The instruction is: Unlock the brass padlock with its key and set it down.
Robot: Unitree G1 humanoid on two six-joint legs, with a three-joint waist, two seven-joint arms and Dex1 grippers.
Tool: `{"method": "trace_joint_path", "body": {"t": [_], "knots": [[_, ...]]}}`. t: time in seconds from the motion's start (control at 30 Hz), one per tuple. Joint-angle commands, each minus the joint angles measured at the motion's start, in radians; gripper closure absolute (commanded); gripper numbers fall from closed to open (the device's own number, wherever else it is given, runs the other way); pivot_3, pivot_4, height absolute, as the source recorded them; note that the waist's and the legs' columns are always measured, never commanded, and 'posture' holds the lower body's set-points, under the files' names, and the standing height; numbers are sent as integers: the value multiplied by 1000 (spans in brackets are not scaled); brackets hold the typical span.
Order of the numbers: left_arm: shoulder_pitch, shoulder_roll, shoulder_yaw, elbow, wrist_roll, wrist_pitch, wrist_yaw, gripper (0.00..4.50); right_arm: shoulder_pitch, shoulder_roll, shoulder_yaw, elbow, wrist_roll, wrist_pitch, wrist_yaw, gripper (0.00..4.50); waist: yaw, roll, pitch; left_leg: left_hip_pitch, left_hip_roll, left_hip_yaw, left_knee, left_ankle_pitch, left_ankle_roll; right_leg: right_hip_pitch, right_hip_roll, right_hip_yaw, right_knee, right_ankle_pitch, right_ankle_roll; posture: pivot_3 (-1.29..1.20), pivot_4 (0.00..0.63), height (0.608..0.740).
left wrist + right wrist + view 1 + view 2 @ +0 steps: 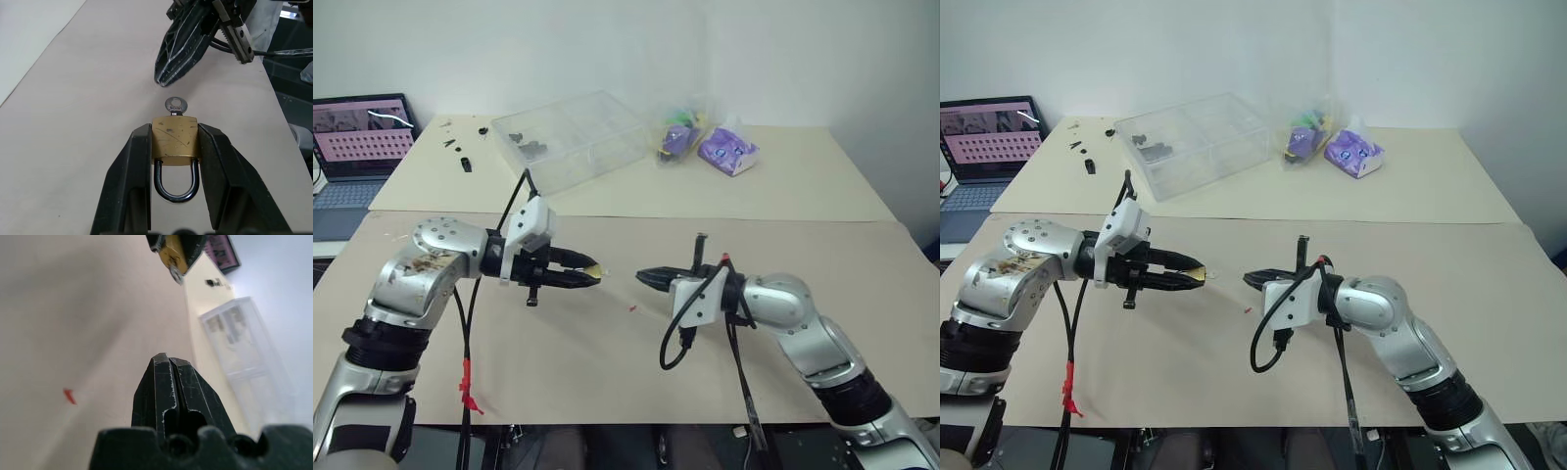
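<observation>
Left gripper (174,147) clamped on the brass padlock (175,142), one black finger pressed to each flat side of the yellow body. Silver shackle looping back between the two fingers toward the wrist, closed as far as can be seen. Key (175,105) seated in the keyway, round silver bow sticking out just past the fingertips. Held well above the table (607,372), nothing beneath the jaws but bare beige surface.

Right gripper (168,363) pressed fully shut, fingers flat against each other, gripping nothing. Tip pointed at the padlock, near the key bow but apart from it, a clear gap between tip and bow in the left wrist view. Open air between the two grippers; small red speck (632,309) lying on the table below that gap.

Plenty of free table ahead of and to both sides of the jaws. Near edge of the table close under both arms. Far beyond the jaws, past a seam in the surface, a clear plastic box (570,139) and plastic bags (705,142); a laptop (357,147) off beyond the left arm, cut by the frame.

Padlock barely a yellow glint at the left fingertips in the head views. Keyway itself hidden behind the bow. Key's blade not visible. Box contents too small to make out.
</observation>
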Motion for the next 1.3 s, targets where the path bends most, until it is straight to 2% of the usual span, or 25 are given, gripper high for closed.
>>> {"method": "trace_joint_path", "body": {"t": [0.03,0.2,0.37,0.6,0.97,1.3], "knots": [[-68,5,59,4,-95,122,6,3649,-9,-40,-32,43,-185,-212,-170,4463,0,0,0,0,0,0,0,0,0,0,0,0,0,0,0,0,150,740],[-159,3,77,96,-199,327,-1,3649,-20,-72,-8,105,-496,-439,-461,4463,-2,0,0,0,0,0,0,0,0,-1,0,0,0,-1,0,0,150,740],[-186,8,59,100,-227,381,-23,3649,-11,-44,-17,106,-596,-484,-590,4463,-10,0,0,-1,0,0,0,0,0,-1,0,1,1,-1,0,0,150,740],[-168,28,22,67,-212,362,-59,3649,-22,-47,-23,109,-596,-494,-603,4463,-14,-1,0,-1,0,0,0,0,0,-1,0,1,1,-1,0,0,150,740],[-151,75,-54,58,-75,151,-143,3649,-44,-72,3,140,-594,-570,-582,4463,-24,-1,0,0,0,0,0,0,0,0,0,1,1,-3,-5,0,150,740],[-139,54,-55,37,-3,6,-140,3649,-75,-59,25,173,-620,-605,-585,4463,-25,-1,0,0,0,0,0,0,0,0,0,1,1,-3,-5,0,150,740]]}}
